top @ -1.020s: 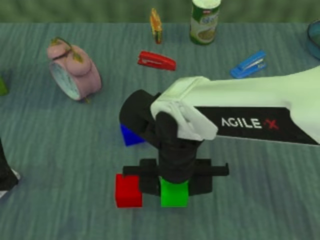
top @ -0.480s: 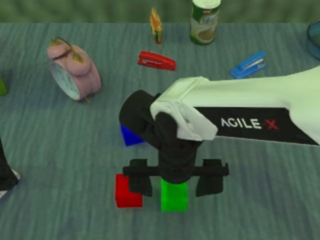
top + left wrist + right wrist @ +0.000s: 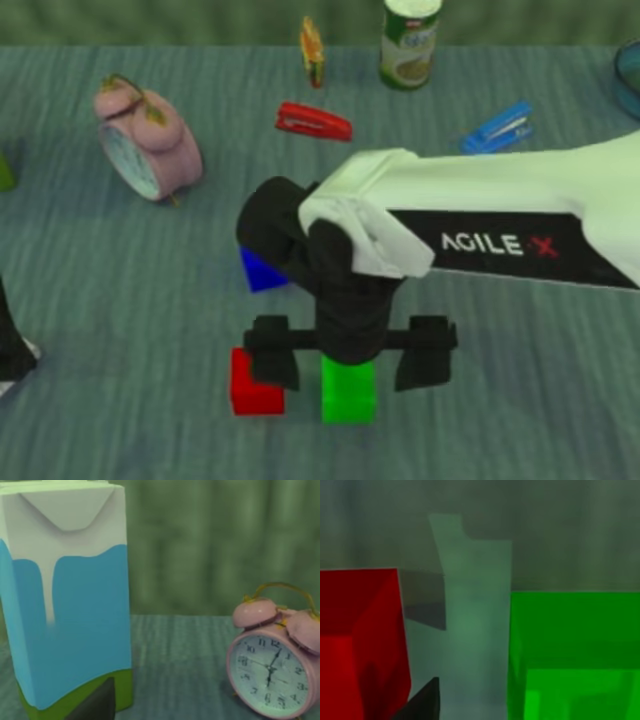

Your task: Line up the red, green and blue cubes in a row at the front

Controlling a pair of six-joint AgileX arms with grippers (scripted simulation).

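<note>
Right gripper (image 3: pixel 348 362) is hovering over the green cube (image 3: pixel 348 390) with its fingers spread wide, gripping nothing. You are seeing the red cube (image 3: pixel 254 384) just left of it, near the front edge. Your arm is hiding most of the blue cube (image 3: pixel 260 271) farther back. Left gripper is sitting parked at the far left, mostly cut off.

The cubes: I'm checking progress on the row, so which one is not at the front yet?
The blue cube. It sits farther back, partly under the right arm, while the red cube and green cube stand side by side at the front, below the open right gripper.
</note>
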